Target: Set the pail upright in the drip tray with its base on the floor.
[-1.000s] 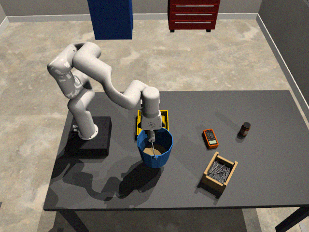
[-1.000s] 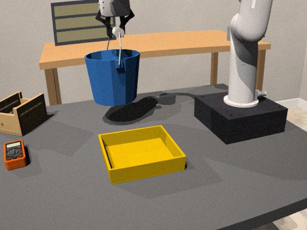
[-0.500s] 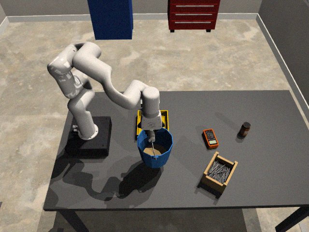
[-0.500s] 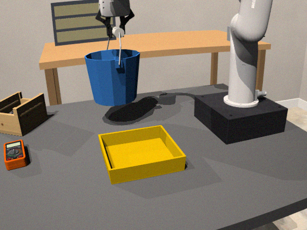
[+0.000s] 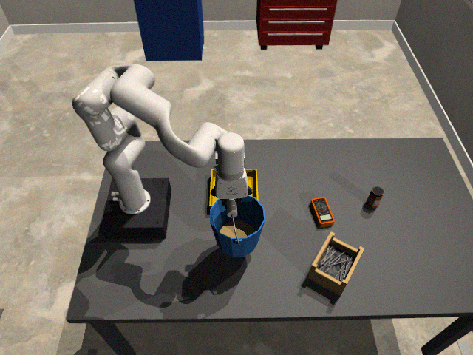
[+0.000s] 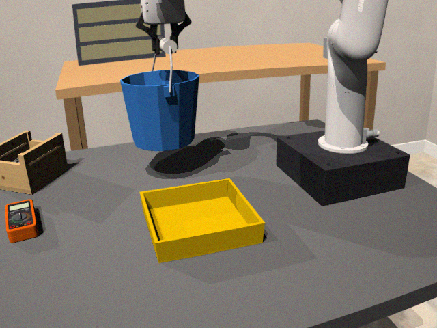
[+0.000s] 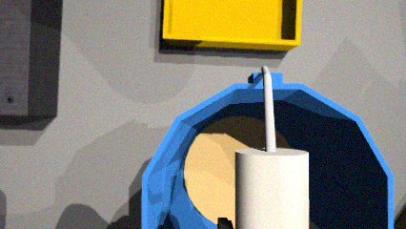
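Note:
The blue pail (image 6: 160, 109) hangs upright in the air from its wire handle, well above the table. My gripper (image 6: 164, 44) is shut on the white grip of the pail's handle (image 7: 272, 188). The pail also shows in the top view (image 5: 236, 225) and in the wrist view (image 7: 286, 157), with tan contents at its bottom. The yellow drip tray (image 6: 201, 216) sits empty on the table, apart from the pail and to one side of it. In the wrist view the tray (image 7: 232, 24) lies at the top edge, beyond the pail's rim.
An orange multimeter (image 6: 20, 219) and a wooden crate of nails (image 5: 335, 263) lie on the table. A brown jar (image 5: 374, 197) stands further off. The arm's black base block (image 6: 340, 169) stands beside the tray.

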Motion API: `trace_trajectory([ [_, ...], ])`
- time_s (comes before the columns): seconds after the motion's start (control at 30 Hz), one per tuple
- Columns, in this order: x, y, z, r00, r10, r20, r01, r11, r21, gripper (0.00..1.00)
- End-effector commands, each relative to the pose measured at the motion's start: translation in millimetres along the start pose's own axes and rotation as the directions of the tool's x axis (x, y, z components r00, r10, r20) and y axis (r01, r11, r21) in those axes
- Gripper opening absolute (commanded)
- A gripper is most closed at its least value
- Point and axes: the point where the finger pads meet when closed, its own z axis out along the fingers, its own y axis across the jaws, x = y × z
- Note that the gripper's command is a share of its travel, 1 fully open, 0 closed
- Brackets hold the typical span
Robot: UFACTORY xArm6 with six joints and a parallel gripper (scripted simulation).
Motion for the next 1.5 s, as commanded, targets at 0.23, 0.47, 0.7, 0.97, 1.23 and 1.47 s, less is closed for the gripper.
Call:
trace_trajectory([
  [0.23,-0.7,1.4,-2.3,1.000,0.000,0.003,0.000,1.000,-0.006,0.00],
  [0.47,-0.7,1.4,-2.3,1.000,0.000,0.003,0.000,1.000,-0.006,0.00],
  [0.7,-0.4,1.4,-2.3,1.000,0.000,0.003,0.000,1.000,-0.006,0.00],
  [0.97,0.7,1.4,-2.3,1.000,0.000,0.003,0.000,1.000,-0.006,0.00],
  [1.23,4.3,1.4,-2.3,1.000,0.000,0.003,0.000,1.000,-0.006,0.00],
  [1.47,10.0,1.4,-2.3,1.000,0.000,0.003,0.000,1.000,-0.006,0.00],
])
